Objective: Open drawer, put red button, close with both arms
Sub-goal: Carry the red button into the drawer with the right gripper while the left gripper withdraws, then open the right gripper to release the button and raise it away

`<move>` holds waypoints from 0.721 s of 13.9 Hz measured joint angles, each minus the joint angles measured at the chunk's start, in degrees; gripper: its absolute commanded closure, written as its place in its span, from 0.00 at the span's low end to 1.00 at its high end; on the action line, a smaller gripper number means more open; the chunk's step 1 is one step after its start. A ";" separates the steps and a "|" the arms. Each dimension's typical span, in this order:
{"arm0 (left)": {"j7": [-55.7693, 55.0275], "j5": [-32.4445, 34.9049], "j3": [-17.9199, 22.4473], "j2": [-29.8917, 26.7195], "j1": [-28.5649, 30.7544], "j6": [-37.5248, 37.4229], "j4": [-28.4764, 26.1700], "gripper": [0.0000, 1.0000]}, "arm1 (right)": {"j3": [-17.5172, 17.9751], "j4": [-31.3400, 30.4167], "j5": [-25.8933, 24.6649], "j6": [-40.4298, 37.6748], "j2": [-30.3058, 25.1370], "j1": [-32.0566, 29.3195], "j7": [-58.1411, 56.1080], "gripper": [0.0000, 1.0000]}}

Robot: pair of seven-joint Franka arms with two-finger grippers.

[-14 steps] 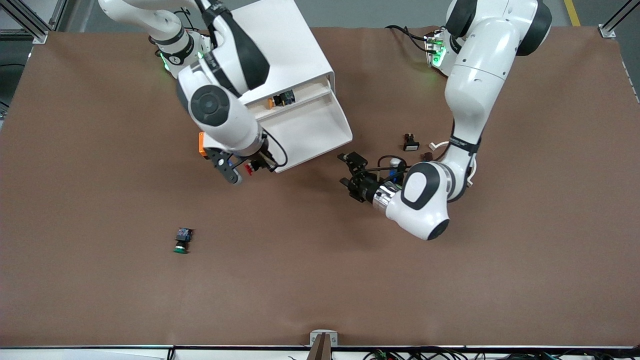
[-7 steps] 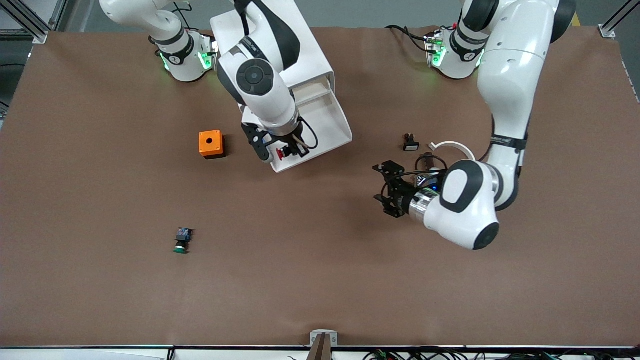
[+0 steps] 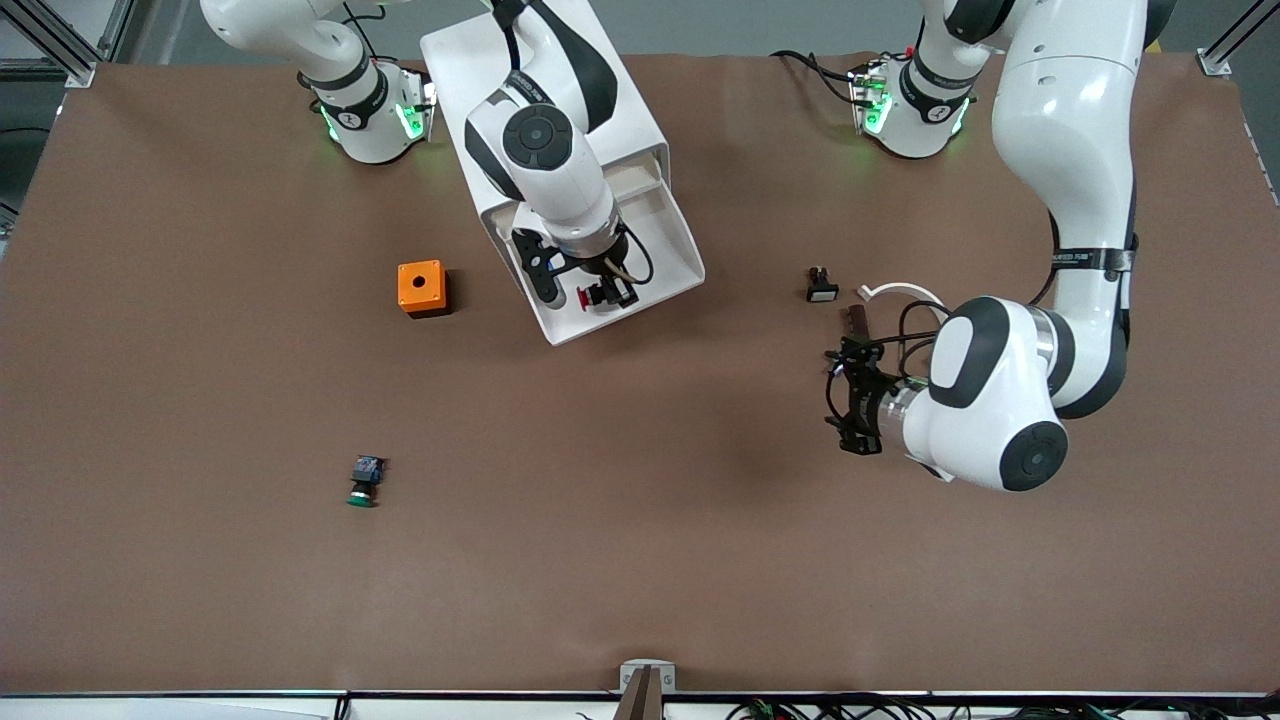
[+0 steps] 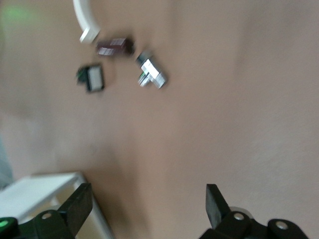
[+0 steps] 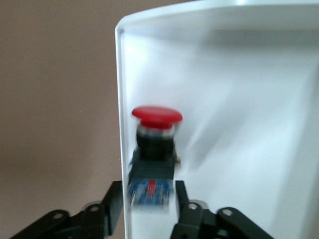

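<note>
On the brown table (image 3: 200, 300), the largest thing is the white cabinet (image 3: 560, 90) at the robots' end, its drawer (image 3: 655, 262) pulled out toward the front camera. The right arm reaches over that open tray, and the right gripper (image 3: 590, 290) hangs just above the tray floor with the red button (image 3: 583, 297) between its jaws; the right wrist view shows the button (image 5: 156, 149) with its blue block flanked by the two fingers (image 5: 185, 204), but whether they are pinching it or letting go I cannot tell. The left arm is moving over bare table toward its own end, the left gripper (image 3: 850, 400) with its jaws spread wide and empty. Near it lie a few small loose parts (image 3: 822, 285); an orange box (image 3: 421, 288) sits beside the drawer, and a green-capped button (image 3: 364, 482) lies nearer the front camera. The red button looks light, hard and rigid, its rounded cap likely slippery, so the squarer black body seems the better place to take hold.
</note>
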 measured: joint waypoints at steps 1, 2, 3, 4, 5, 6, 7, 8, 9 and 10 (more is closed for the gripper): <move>3.85 1.32 0.47 -0.01 0.01 0.12 0.00 0.00 | -0.14 0.09 0.00 0.04 -0.02 0.00 -0.02 0.00; 7.67 2.58 0.65 0.00 0.01 0.17 0.00 0.00 | -0.46 0.32 -0.01 0.09 -0.08 -0.09 -0.31 0.00; 11.02 3.58 0.67 -0.01 -0.05 0.21 0.01 0.00 | -0.86 0.89 -0.08 -0.56 -0.26 -0.61 -1.74 0.00; 14.43 4.34 0.61 -0.08 -0.23 0.44 0.10 0.00 | -1.26 2.18 -0.12 -3.02 -0.51 -1.95 -5.36 0.00; 17.93 4.65 0.45 -0.47 -0.58 1.03 0.29 0.00 | -1.52 4.13 -0.15 -6.76 -0.76 -3.97 -10.49 0.00; 21.39 4.74 0.40 -1.24 -1.22 1.38 0.60 0.01 | -1.79 6.51 -0.14 -11.17 -0.98 -6.53 -16.31 0.00; 25.25 4.90 0.36 -2.35 -2.00 1.40 0.79 0.01 | -2.01 8.96 -0.14 -15.25 -1.21 -9.50 -21.38 0.00; 30.20 5.13 0.36 -3.50 -2.60 1.40 0.82 0.00 | -2.15 11.25 -0.14 -18.76 -1.45 -12.72 -26.02 0.00; 36.32 5.22 0.24 -4.35 -2.88 1.39 0.82 0.00 | -2.25 13.46 -0.14 -22.06 -1.64 -16.04 -30.87 0.00; 42.88 5.23 -0.26 -4.87 -2.91 1.60 0.81 0.00 | -2.36 15.63 -0.13 -25.56 -1.79 -19.33 -36.04 0.00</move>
